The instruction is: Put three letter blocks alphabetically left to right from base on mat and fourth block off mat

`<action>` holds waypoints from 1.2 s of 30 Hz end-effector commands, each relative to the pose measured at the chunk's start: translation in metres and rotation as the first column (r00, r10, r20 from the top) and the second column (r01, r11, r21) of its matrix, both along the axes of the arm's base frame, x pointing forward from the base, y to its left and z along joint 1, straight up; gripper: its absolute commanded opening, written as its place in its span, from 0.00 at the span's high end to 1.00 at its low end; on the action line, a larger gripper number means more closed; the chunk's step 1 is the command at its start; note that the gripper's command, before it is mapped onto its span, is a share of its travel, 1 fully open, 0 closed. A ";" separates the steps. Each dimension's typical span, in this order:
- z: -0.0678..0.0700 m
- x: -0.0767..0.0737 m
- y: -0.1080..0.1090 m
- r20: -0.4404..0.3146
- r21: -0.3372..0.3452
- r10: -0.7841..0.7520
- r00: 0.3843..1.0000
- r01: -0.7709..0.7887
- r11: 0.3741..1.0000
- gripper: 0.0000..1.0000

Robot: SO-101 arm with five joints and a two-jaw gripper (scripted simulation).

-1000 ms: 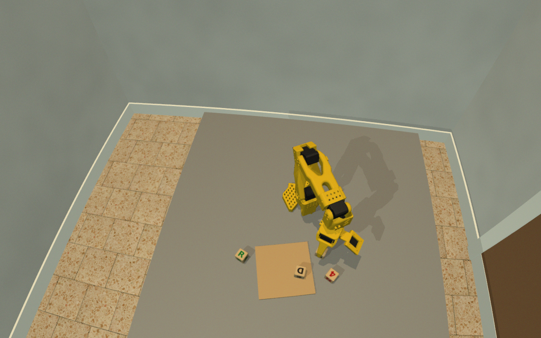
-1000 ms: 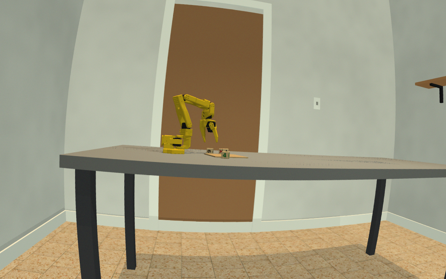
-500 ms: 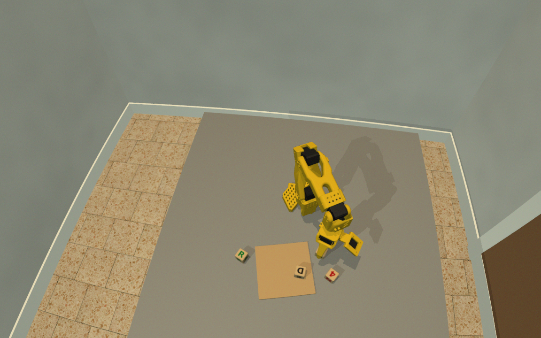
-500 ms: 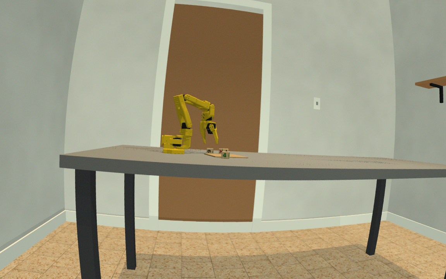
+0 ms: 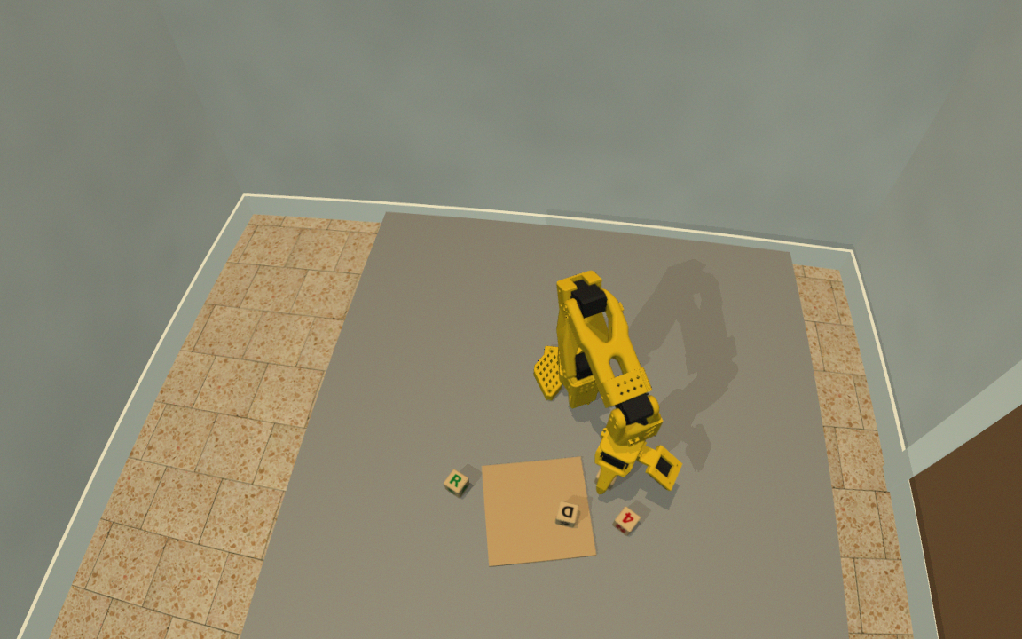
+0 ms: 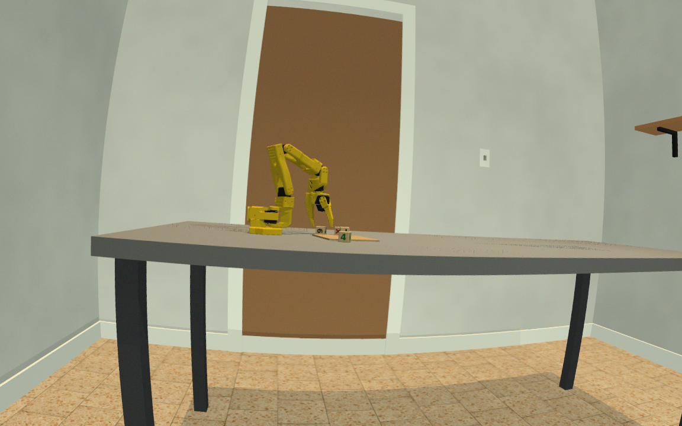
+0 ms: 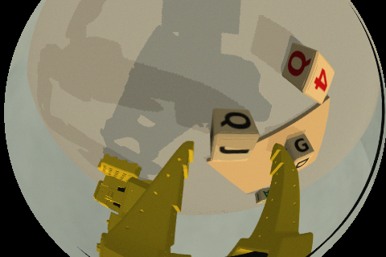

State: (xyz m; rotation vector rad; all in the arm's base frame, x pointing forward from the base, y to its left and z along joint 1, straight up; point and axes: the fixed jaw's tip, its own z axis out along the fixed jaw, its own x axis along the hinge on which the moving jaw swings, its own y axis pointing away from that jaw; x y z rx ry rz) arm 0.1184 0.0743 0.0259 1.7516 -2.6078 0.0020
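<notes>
My gripper point(image 6: 322, 226) point(image 7: 233, 147) is open, its tips low at about the top of the J block point(image 6: 320, 231) point(image 7: 234, 148), one to each side in the wrist view; contact cannot be told. The arm hides this block in the top view. The D block point(image 5: 567, 513) point(image 7: 299, 148) lies flat on the mat point(image 5: 526, 536) point(image 7: 241, 177), near its base-left edge, its letter roughly upright from the base. The R block point(image 5: 456, 481) point(image 6: 344, 236) point(image 7: 263, 195) lies off the mat's opposite side, its letter roughly upside down from the base. The red 4 block point(image 5: 625, 520) point(image 7: 309, 72) lies off the mat, beyond the D side.
The grey table point(image 5: 388, 397) point(image 6: 492, 251) carries the arm's base behind the mat. The arm's shadow falls across the table on the wrist view's left. The red 4 block stands farther out from the base than the gripper, and the D block is close by.
</notes>
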 end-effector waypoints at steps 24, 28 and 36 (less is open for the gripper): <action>-0.007 0.005 0.003 0.037 0.023 -0.001 0.999 0.000 1.000 0.69; -0.007 0.005 0.003 0.037 0.023 -0.001 0.999 0.000 1.000 0.70; -0.007 0.007 0.002 0.037 0.022 -0.001 0.999 0.000 1.000 0.73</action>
